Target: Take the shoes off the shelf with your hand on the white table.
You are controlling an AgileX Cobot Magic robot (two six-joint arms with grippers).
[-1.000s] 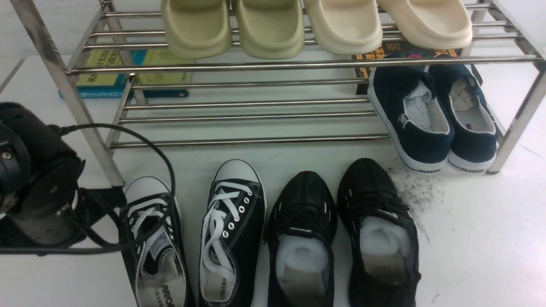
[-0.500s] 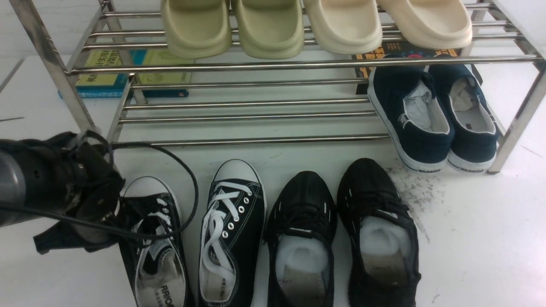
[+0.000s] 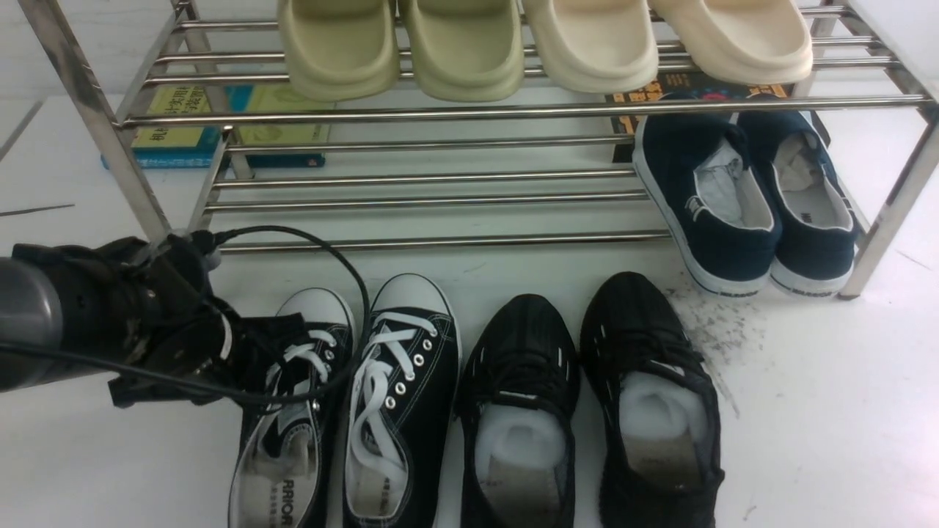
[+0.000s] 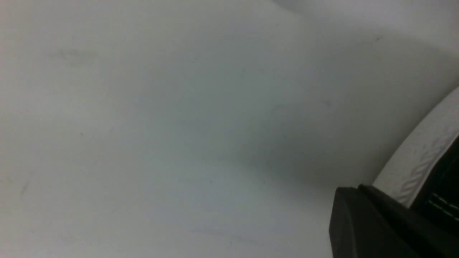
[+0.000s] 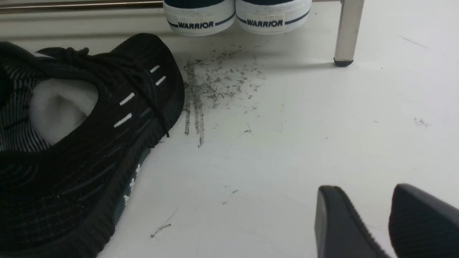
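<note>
White bench [image 3: 821, 411] fills your front view, with the steel shelf [image 3: 455, 114] across the top of the frame. At the left edge your left claw [image 3: 242, 352] reaches in sideways, its jaws closed together and pressed against the outer side of the left canvas shoe; you cannot tell from these pictures whether it grips anything. The left wrist view shows only bare bench and a strip of white sole. The shoes [image 3: 352, 396], black canvas with white laces and toe caps, stand on the bench in the lower left centre, touching side by side, toes toward the shelf. Just right of them, lower centre, sits a pair of black mesh sneakers [image 3: 587, 396]. On the shelf's upper tier, top centre, rest four pale slides [image 3: 543, 44]. At the upper right, navy slip-ons [image 3: 741, 205] sit on the lower tier. Your right claw [image 5: 387, 222] shows only in its wrist view, jaws slightly apart, holding nothing, above bare bench.
</note>
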